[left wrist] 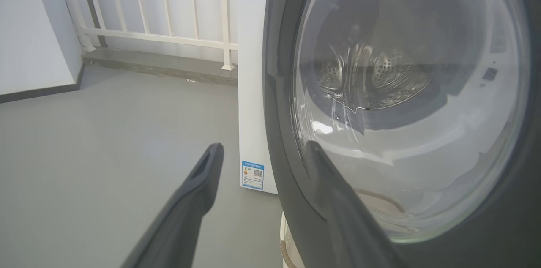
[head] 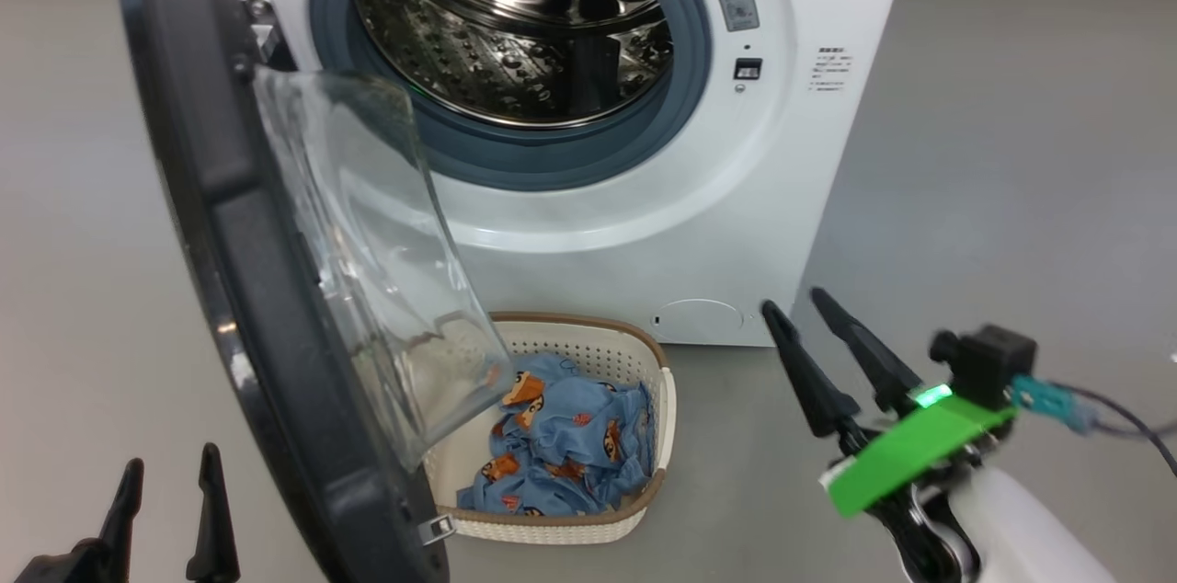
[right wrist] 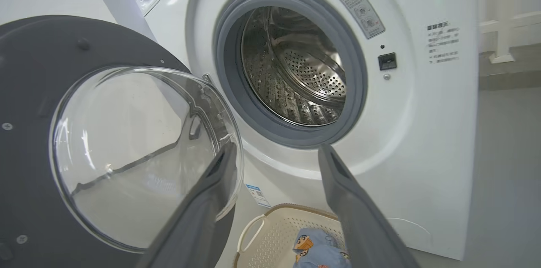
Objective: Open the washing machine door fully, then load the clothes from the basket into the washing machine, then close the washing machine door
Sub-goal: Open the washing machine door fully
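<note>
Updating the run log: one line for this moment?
door open | clothes in basket | drum empty | left tool open | right tool open

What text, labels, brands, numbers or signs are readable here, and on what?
Nothing reads clearly enough to quote.
Grey sticker on the washing machine front: red warning triangle, print too small.
Dark print block right of the opening: blurred.
Blue label low on the machine: QR code, print too small.
</note>
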{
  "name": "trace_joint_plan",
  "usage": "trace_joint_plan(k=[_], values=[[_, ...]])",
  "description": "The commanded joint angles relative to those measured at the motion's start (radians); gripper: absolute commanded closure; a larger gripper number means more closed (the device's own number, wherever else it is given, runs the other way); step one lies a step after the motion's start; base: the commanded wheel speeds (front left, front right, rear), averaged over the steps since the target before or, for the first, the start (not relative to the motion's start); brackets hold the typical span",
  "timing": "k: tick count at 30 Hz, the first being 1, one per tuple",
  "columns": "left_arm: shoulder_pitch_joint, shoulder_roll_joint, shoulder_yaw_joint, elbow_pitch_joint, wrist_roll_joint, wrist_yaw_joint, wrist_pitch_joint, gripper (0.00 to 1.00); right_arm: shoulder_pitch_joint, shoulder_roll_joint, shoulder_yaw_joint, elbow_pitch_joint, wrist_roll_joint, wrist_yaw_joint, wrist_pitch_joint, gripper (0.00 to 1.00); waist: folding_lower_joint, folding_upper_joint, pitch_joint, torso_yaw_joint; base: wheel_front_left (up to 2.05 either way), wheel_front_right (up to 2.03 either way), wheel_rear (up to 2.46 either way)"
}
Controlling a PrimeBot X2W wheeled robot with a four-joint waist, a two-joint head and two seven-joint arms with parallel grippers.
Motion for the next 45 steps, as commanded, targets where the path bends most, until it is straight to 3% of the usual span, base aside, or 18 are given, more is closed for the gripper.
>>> trace_joint_plan(k=[1,4,5,12,20,30,45], values=[[-0.007,0.017,0.04,-0.029,0.009,-0.001,-0.006,0.0,0.087,0.042,-0.081,-0.066,-0.098,0.002,-0.011,0.0,0.0,0.0,-0.004,-0.021,0.0,0.0,0.0],[0.0,0.016,0.042,-0.028,0.01,-0.001,-0.006,0.0,0.147,0.06,-0.167,-0.107,-0.192,0.002,-0.012,0.0,0.0,0.0,-0.011,-0.031,0.0,0.0,0.0],[0.009,0.016,0.045,-0.029,0.011,-0.001,-0.006,0.0,0.204,0.082,-0.24,-0.146,-0.271,0.002,-0.012,0.0,0.0,0.0,-0.018,-0.041,0.0,0.0,0.0],[0.03,0.014,0.054,-0.033,0.015,-0.001,-0.006,0.0,0.321,0.128,-0.37,-0.228,-0.46,0.002,-0.012,0.0,0.0,0.0,-0.023,-0.077,0.0,0.0,0.0],[0.036,0.022,0.053,-0.037,0.02,-0.001,-0.006,0.0,0.344,0.141,-0.472,-0.252,-0.64,0.002,-0.012,0.0,0.0,0.0,-0.023,-0.111,0.0,0.0,0.0],[0.061,0.026,0.056,-0.041,0.016,-0.001,-0.006,0.0,0.372,0.175,-0.577,-0.246,-0.706,0.002,-0.012,0.0,0.0,0.0,-0.023,-0.121,0.0,0.0,0.0],[0.075,0.025,0.06,-0.05,0.012,-0.001,-0.006,0.0,0.383,0.2,-0.592,-0.233,-0.718,0.002,-0.012,0.0,0.0,0.0,-0.013,-0.119,0.0,0.0,0.0]])
